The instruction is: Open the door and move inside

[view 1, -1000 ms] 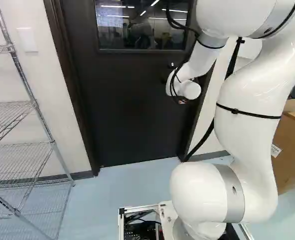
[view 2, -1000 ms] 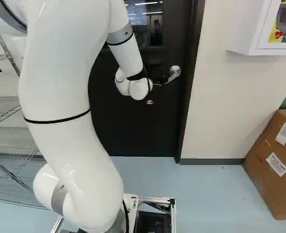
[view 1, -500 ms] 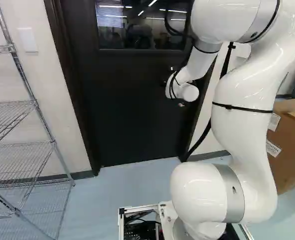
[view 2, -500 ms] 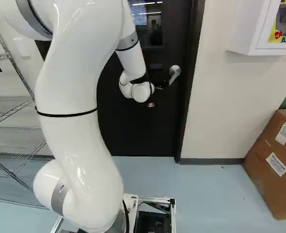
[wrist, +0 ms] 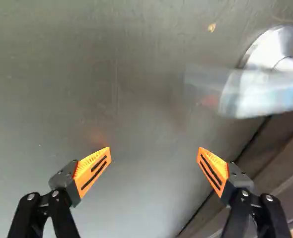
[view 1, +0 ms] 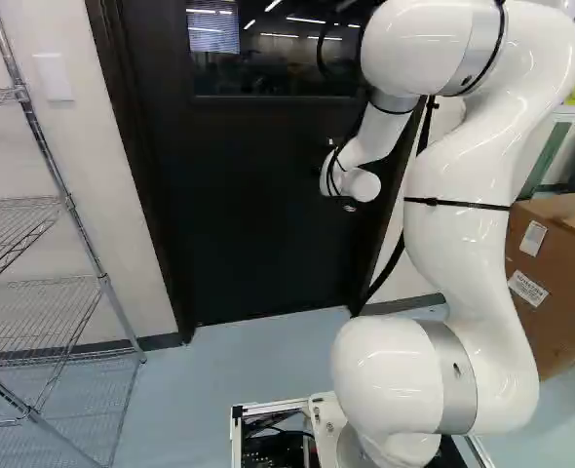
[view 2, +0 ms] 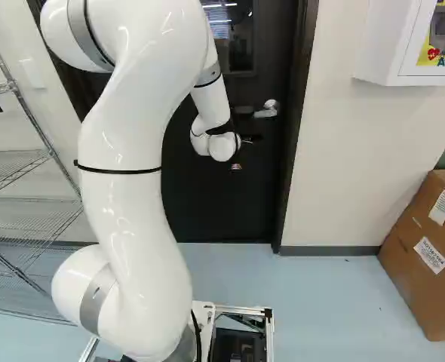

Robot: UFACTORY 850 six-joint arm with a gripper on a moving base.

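Black, the door stands closed in its frame, its metal lever handle near our tool, whose fingers we hold wide apart and empty, presumably to leave room for straddling or pressing the handle. Around us are a pale blue floor, a wire rack at the left of the left base view, and a cardboard box opposite.

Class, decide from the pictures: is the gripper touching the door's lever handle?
Apart. In the wrist view, the door shows between the lever handle and both orange pads of the open gripper.
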